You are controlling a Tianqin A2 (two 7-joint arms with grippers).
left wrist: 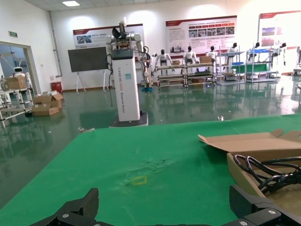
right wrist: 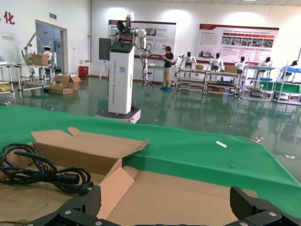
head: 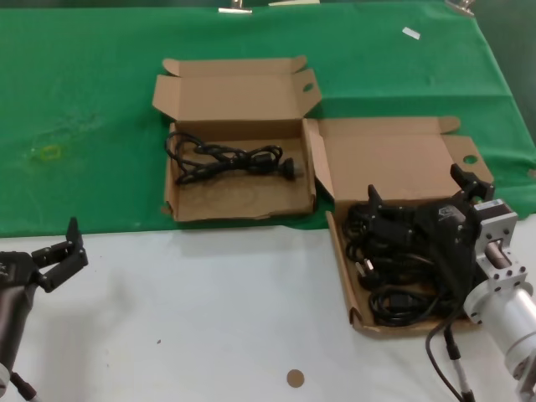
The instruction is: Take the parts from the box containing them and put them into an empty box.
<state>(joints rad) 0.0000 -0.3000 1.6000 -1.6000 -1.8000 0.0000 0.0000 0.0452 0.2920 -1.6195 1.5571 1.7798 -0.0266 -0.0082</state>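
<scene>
The wider brown box [head: 381, 159] stands at the right with its lid open and holds several coiled black power cords [head: 394, 272]. My right gripper [head: 421, 188] hovers over this box, open and empty; in the right wrist view [right wrist: 167, 207] its fingers stand wide apart over the bare lid [right wrist: 188, 188]. The squarer box [head: 243, 201] at the middle left holds one black cord [head: 230, 159], which also shows in the right wrist view [right wrist: 42, 172]. My left gripper [head: 71, 251] is open and empty at the near left, low over the white table, apart from both boxes.
Green cloth [head: 92, 100] covers the far half of the table and white surface [head: 209, 301] the near half. A small brown disc [head: 294, 378] lies near the front edge. A yellow mark [head: 48, 152] is on the cloth at the left.
</scene>
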